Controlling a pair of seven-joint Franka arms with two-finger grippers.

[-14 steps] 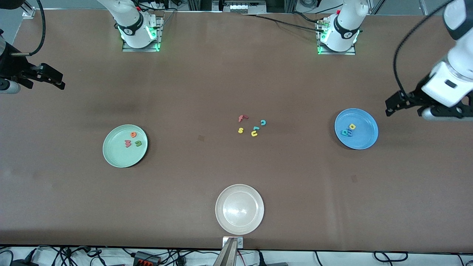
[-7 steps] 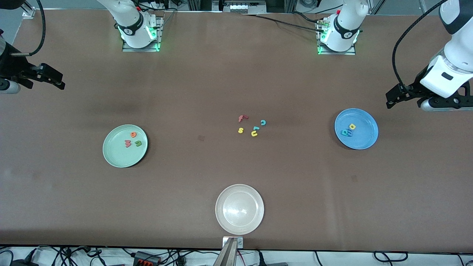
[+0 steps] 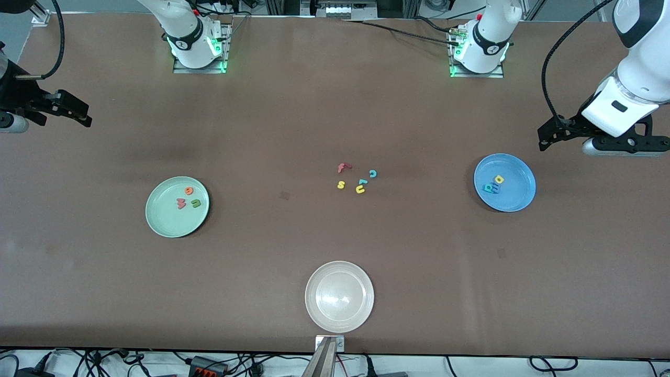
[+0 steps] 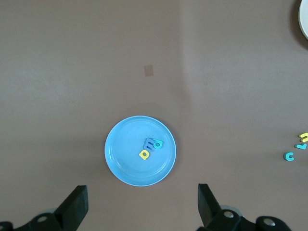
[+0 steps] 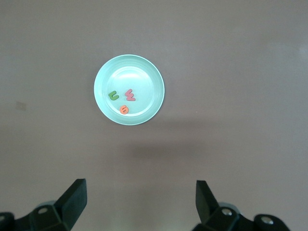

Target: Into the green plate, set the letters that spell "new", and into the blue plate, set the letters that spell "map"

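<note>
Front view: green plate holds the n, e and w; blue plate holds the m and two round-bowled letters. Both words look sorted. Left gripper hangs above the table by the blue plate, right gripper at its own table end, jaws wide, empty. Best keep both high, clear of the plates and the spare letters mid-table.

Green plate: pale mint. Blue plate: bright sky-blue. Third plate: whitish, translucent; table: plain brown.

A brown table fills the scene, with cables along its near edge.
</note>
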